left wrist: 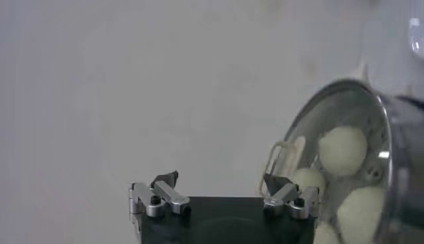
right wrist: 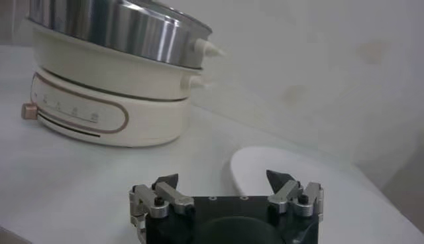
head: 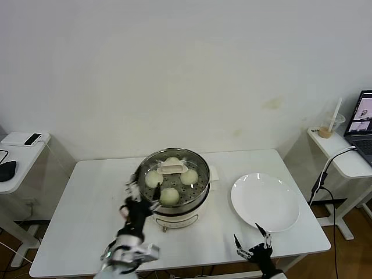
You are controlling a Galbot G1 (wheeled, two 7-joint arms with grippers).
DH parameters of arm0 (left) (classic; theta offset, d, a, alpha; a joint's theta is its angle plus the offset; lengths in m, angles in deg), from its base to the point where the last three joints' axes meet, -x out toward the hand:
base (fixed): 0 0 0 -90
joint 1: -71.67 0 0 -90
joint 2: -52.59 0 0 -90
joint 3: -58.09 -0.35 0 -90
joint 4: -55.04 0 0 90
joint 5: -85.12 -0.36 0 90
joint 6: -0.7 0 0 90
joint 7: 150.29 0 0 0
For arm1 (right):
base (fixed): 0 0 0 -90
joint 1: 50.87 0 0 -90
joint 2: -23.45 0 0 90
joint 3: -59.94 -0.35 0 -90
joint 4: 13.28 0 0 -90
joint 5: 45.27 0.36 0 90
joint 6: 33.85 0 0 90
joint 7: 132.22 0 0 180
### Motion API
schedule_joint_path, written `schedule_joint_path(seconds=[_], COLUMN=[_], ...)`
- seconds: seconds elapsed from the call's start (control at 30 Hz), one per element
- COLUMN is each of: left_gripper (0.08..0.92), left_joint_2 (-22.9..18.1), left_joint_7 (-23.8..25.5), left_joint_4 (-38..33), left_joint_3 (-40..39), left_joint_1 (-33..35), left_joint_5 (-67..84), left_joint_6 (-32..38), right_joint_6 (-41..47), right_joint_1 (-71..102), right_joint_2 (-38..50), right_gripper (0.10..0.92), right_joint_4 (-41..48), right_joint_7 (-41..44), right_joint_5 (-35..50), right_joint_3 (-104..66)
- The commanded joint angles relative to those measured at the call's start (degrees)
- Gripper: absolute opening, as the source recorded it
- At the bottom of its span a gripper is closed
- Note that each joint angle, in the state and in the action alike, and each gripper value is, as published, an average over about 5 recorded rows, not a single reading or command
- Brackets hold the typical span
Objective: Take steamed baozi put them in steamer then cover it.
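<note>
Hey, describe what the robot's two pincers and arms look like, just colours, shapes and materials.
Both look alike. The left pincer and right pincer each have a black body, two silver metal finger brackets fixed with dark screws, and small black pointed tips. In the head view the left wrist shows black and silver parts; no cables or markings are visible.

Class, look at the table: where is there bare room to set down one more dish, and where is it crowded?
Bare tabletop lies on the robot's left, between the table's edge and the steamer. A narrower strip runs behind the white plate. It is crowded at the steamer's near left, where the open left gripper sits by the glass cover, and near the plate's front, by the open right gripper.
</note>
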Motion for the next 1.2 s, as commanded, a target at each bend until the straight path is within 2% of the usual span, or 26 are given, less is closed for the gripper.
schedule_joint_path(seconds=[0.03, 0.17, 0.5, 0.7, 0.93, 1.2], left_gripper=[0.823, 0.823, 0.823, 0.823, 0.823, 0.823], left_joint_2=[-2.4, -3.1, -3.8, -5.0, -6.4, -7.1], left_joint_7=[-15.5, -15.7, -14.2, -13.9, -14.1, -14.3], left_joint_4=[-2.3, 0.7, 4.7, 6.6, 5.7, 5.6], left_joint_3=[25.5, 28.1, 21.1, 19.3, 18.3, 17.4], left_joint_1=[16.3, 18.2, 26.3, 26.4, 27.7, 27.2], left_joint_5=[56.3, 63.5, 66.4, 65.2, 64.0, 65.4], left_joint_6=[12.7, 15.2, 20.4, 22.4, 21.5, 18.5], right_joint_6=[1.0, 2.2, 7.8, 10.7, 14.1, 13.0], right_joint_1=[-0.1, -0.4, 3.0, 4.6, 4.7, 4.8], right_joint_2=[4.0, 5.7, 14.3, 15.9, 16.5, 16.7], right_gripper=[0.823, 0.823, 0.823, 0.823, 0.823, 0.823], right_joint_4=[-2.5, -2.8, -8.1, -8.9, -11.2, -11.4], right_joint_7=[0.2, 0.0, -4.5, -7.9, -10.8, -11.5], right_joint_5=[8.0, 11.3, 23.9, 23.6, 24.3, 24.8], right_joint_3=[-0.6, 0.3, 1.6, 4.6, 7.1, 7.4])
